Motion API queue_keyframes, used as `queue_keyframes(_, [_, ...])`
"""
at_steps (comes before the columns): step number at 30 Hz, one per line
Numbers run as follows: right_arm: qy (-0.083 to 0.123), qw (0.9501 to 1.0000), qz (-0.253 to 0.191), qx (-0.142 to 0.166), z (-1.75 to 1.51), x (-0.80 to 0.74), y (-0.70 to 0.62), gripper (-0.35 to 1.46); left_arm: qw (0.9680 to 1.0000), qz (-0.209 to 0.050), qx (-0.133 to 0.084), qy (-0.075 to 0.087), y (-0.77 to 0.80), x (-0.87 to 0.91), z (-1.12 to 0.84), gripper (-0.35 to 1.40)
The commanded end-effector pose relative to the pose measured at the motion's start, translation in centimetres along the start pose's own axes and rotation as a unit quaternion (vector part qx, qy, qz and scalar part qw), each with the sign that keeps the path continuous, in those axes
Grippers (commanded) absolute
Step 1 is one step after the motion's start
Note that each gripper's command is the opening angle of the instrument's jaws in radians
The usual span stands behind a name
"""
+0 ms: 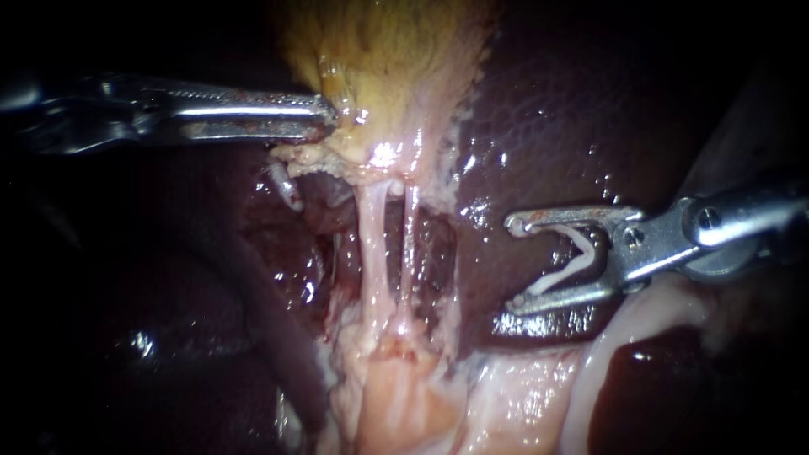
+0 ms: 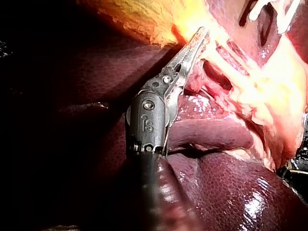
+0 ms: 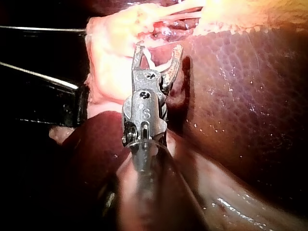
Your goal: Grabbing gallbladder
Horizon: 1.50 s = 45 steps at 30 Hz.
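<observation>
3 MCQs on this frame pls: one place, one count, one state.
1. Where is the right instrument's end effector?
A. over the liver, clear of the tubes
B. under the left instrument
C. out of view

2. How many pale tubes run down from the gallbladder?
A. one
B. two
C. four

3. What is in the right end effector?
A. nothing, shut flat
B. a tube
C. a white clip

Answers:
1 A: in the endoscope view its tips lie over dark liver, with a gap to the tubes.
2 B: two strands run side by side.
3 C: the clip sits between the spread jaws.
</observation>
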<state>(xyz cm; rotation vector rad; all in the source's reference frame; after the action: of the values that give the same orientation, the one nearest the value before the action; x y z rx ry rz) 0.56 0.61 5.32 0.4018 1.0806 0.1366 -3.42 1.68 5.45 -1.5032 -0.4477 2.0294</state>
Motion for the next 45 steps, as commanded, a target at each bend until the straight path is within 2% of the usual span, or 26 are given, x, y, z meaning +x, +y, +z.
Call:
queue_keyframes(1, [0.000,1.0000,0.000,0.000,0.00,0.00,0.01,0.50,1.0000,0.000,0.000,0.000,0.01,0.00,0.00,-0.35])
queue_keyframes(9, [0.000,1.0000,0.000,0.000,0.00,0.00,0.01,0.50,1.0000,0.000,-0.001,0.000,0.08,0.03,-0.04,-0.35])
queue_keyframes(10, [0.000,1.0000,0.000,0.000,0.00,0.00,0.01,0.50,1.0000,0.000,-0.001,0.002,0.09,0.04,-0.05,-0.23])
queue_keyframes(11, [0.000,1.0000,0.000,0.000,0.00,0.00,0.01,0.50,1.0000,0.000,-0.001,0.003,0.11,0.04,-0.07,-0.01])
queue_keyframes(15, [0.000,1.0000,0.000,0.000,0.00,0.00,0.01,0.50,1.0000,0.000,-0.003,0.009,0.13,0.05,-0.13,0.34])
queue_keyframes(18, [0.000,1.0000,0.000,0.000,0.00,0.00,0.01,0.50,0.9999,-0.003,-0.005,0.009,0.11,0.04,-0.16,0.51])
queue_keyframes(23, [0.000,1.0000,0.000,0.000,0.00,0.00,0.01,0.50,0.9998,0.015,0.003,0.011,0.07,0.02,-0.14,0.74])
queue_keyframes(29, [0.000,1.0000,0.000,0.000,0.00,0.00,0.01,0.50,0.9996,0.023,0.013,0.010,-0.04,-0.08,-0.10,0.79])
queue_keyframes(34, [0.000,1.0000,0.000,0.000,0.00,0.00,0.01,0.50,0.9994,0.029,0.017,0.010,-0.12,-0.29,0.06,0.69])
queue_keyframes(40, [0.000,1.0000,0.000,0.000,0.00,0.00,0.01,0.50,0.9991,0.036,0.021,0.011,-0.22,-0.55,0.28,0.67])
queue_keyframes(45, [0.000,1.0000,0.000,0.000,0.00,0.00,0.01,0.50,0.9988,0.041,0.023,0.011,-0.26,-0.63,0.37,0.61])
